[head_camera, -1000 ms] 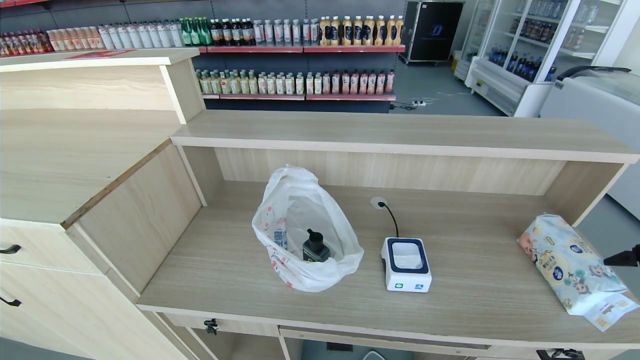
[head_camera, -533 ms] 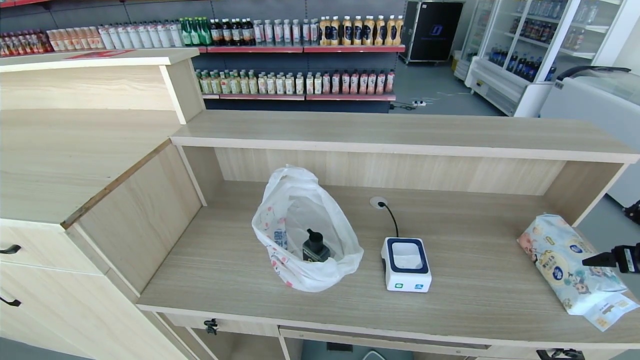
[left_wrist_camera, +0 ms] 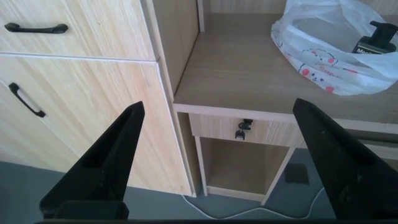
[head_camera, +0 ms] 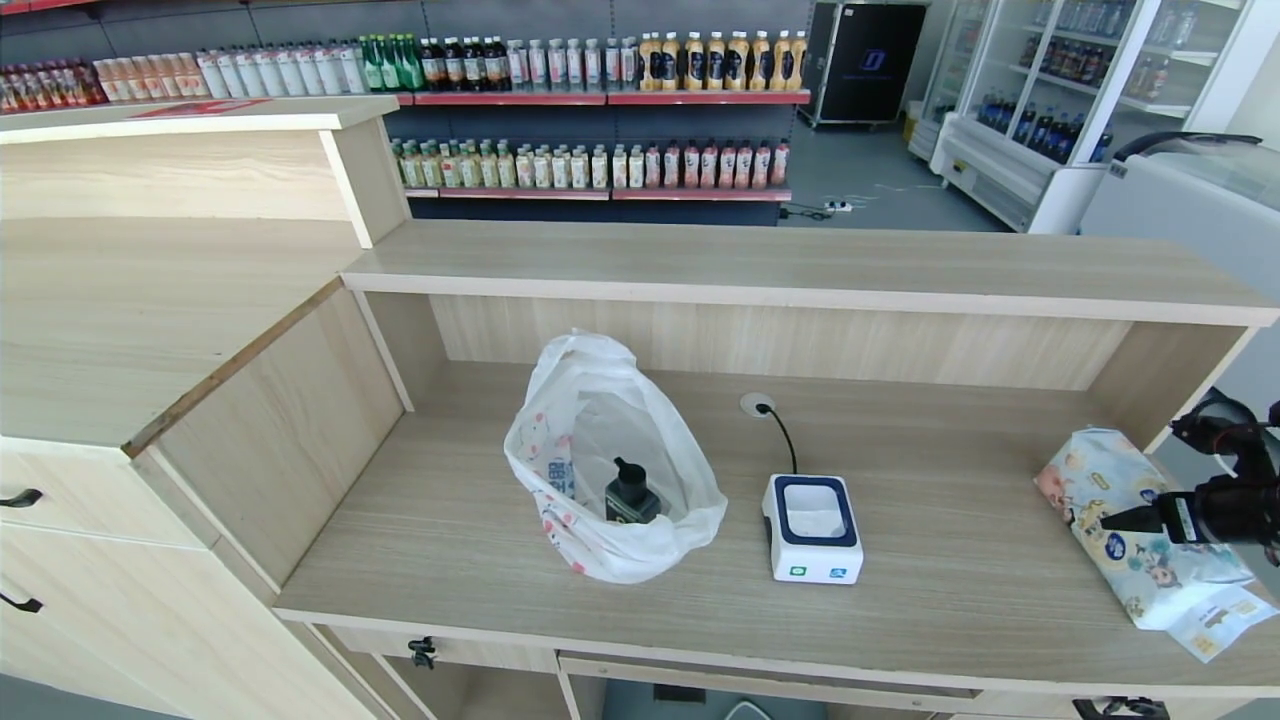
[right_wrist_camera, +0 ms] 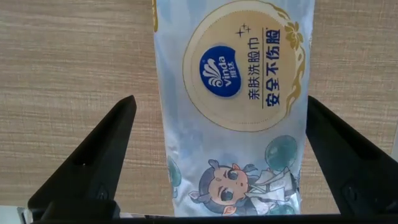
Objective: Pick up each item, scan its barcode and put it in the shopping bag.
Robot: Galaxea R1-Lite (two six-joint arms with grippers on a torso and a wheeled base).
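One pack (head_camera: 1165, 570) lies at the tabletop's (head_camera: 960, 610) right edge; the right end effector (right_wrist_camera: 221, 102), spread wide, hovers astride it; probably soft, light, slick-filmed; best gripped gently across its narrow width, lest it slip.

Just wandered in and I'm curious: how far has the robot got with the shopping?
Done: a dark bottle sits in the shopping bag. In hand: the right gripper hangs open over the tissue pack, not yet gripping. Left: lift that pack, show it to the scanner, bag it.
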